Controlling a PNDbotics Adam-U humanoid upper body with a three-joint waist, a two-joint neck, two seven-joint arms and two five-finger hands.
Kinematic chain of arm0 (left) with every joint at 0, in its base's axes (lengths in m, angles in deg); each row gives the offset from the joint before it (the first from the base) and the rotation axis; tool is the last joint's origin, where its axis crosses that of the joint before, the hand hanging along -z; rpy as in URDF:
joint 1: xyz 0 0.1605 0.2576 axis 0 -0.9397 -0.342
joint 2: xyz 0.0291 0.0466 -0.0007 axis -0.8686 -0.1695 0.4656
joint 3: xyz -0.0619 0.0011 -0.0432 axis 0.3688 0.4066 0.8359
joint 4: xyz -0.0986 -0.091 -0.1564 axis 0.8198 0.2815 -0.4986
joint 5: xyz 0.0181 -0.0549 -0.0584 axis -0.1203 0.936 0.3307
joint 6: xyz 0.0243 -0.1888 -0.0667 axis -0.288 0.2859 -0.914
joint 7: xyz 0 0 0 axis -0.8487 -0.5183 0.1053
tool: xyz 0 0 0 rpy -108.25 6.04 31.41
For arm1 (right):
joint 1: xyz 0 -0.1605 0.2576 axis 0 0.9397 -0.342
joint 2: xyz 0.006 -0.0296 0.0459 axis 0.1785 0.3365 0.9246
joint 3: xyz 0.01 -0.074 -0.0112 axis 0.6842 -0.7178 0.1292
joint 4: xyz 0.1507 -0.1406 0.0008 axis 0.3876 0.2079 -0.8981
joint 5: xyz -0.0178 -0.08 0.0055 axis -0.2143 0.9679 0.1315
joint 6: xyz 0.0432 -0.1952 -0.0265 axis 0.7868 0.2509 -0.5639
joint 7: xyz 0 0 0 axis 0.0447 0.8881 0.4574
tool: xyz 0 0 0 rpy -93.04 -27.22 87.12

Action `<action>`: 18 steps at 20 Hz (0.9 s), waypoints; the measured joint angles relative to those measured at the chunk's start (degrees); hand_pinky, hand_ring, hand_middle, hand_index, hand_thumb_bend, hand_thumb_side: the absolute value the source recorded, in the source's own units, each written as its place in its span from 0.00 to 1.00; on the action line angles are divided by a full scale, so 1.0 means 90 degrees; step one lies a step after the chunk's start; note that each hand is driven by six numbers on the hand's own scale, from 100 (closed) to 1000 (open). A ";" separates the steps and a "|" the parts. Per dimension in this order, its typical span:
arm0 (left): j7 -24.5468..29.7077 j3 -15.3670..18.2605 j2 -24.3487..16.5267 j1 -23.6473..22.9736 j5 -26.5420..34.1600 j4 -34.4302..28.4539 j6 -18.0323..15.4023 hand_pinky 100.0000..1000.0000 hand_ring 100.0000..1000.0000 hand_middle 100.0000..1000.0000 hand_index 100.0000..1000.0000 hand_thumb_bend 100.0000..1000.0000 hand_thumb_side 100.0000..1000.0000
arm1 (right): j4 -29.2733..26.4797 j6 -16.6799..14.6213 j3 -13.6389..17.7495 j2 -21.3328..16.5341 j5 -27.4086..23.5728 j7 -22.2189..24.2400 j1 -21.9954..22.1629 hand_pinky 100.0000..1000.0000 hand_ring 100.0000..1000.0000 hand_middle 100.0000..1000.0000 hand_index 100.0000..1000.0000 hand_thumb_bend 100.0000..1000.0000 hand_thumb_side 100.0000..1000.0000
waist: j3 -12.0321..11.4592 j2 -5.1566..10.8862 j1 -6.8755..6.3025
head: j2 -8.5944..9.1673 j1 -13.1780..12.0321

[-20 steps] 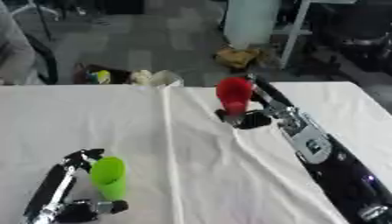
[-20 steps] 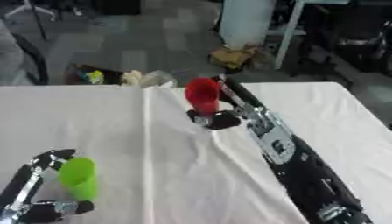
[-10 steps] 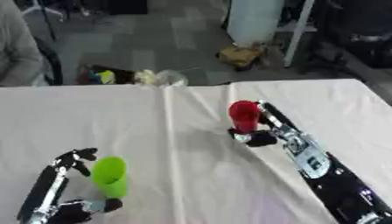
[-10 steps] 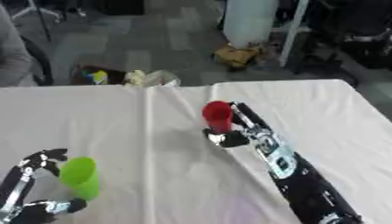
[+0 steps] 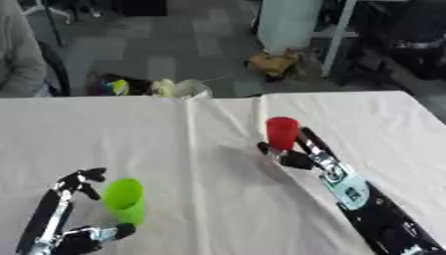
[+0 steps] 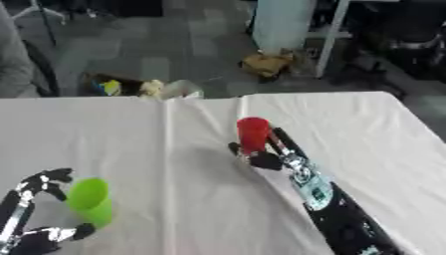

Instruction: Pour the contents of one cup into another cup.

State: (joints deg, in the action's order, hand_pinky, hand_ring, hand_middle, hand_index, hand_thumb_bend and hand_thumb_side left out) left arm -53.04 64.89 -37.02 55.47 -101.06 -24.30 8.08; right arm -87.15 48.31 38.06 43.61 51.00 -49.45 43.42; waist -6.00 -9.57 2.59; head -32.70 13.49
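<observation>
A red cup (image 5: 281, 132) stands upright right of the table's middle, with my right hand (image 5: 300, 152) curled around it from behind and below. At the lower left a green cup (image 5: 125, 199) stands upright on the white cloth. My left hand (image 5: 65, 209) is open beside it on the left, its fingers at the rim and its thumb near the base. I cannot see inside either cup.
A white cloth (image 5: 191, 149) with a lengthwise crease covers the table. Past the far edge, bags and clutter (image 5: 166, 87) lie on the floor, and a person's sleeve (image 5: 17, 55) shows at the far left.
The camera has not moved. My right hand with the red cup has come down. The green cup stays beside my left hand.
</observation>
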 measured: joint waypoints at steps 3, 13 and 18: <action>-0.0076 0.0018 0.0000 -0.0003 0.0000 0.0000 0.0011 0.73 0.48 0.63 0.81 1.00 0.62 | 0.0086 0.0133 0.0001 0.0000 0.0187 -0.0153 0.0000 0.70 0.99 0.26 0.59 0.65 0.59 | 0.0000 0.0000 -0.0003 | 0.0000 0.0000; -0.0174 0.0052 -0.0003 -0.0003 0.0005 -0.0001 0.0024 0.74 0.48 0.63 0.81 1.00 0.63 | 0.0128 0.0162 0.0003 -0.0018 0.1234 -0.0481 0.0003 0.88 1.00 0.43 0.77 0.81 0.68 | 0.0006 0.0004 0.0004 | 0.0002 -0.0013; -0.0196 0.0094 -0.0016 -0.0003 0.0037 -0.0010 0.0043 0.74 0.48 0.63 0.81 1.00 0.62 | -0.0315 0.0038 0.0099 -0.0259 0.1374 -0.0451 0.0168 0.89 1.00 0.43 0.76 0.84 0.67 | 0.0082 0.0008 0.0051 | 0.0009 -0.0057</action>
State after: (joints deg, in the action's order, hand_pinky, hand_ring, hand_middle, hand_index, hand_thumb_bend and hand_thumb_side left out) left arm -54.81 65.73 -37.17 55.45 -100.73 -24.38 8.47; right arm -89.99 48.65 38.95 41.28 63.36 -53.51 44.93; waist -5.26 -9.49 3.06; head -32.62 12.98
